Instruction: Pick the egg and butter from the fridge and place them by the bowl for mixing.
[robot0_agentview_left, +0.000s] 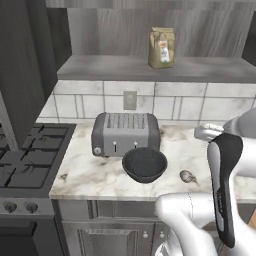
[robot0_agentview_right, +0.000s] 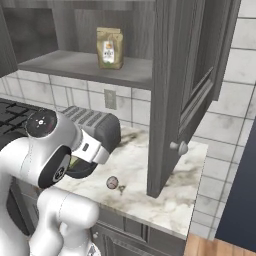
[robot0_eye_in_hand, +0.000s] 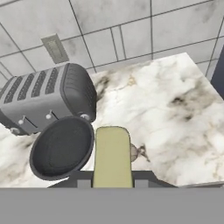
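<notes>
My gripper (robot0_eye_in_hand: 113, 181) is shut on the butter (robot0_eye_in_hand: 112, 155), a pale yellow block that stands up between the dark fingers. It hangs above the marble counter (robot0_eye_in_hand: 175, 122), just right of the dark round bowl (robot0_eye_in_hand: 61, 148). The small brownish egg (robot0_eye_in_hand: 134, 152) peeks out from behind the butter and lies on the counter right of the bowl (robot0_agentview_left: 144, 164). The egg (robot0_agentview_left: 186, 176) lies apart from the bowl, near the counter's front edge. A sliver of the butter (robot0_agentview_right: 75, 161) shows under the white hand. The fridge is out of view.
A silver four-slot toaster (robot0_agentview_left: 126, 134) stands right behind the bowl. A gas stove (robot0_agentview_left: 25, 160) borders the counter on the left. An open dark cabinet door (robot0_agentview_right: 175, 100) hangs over the counter's right part. A paper bag (robot0_agentview_left: 162, 47) sits on the shelf above.
</notes>
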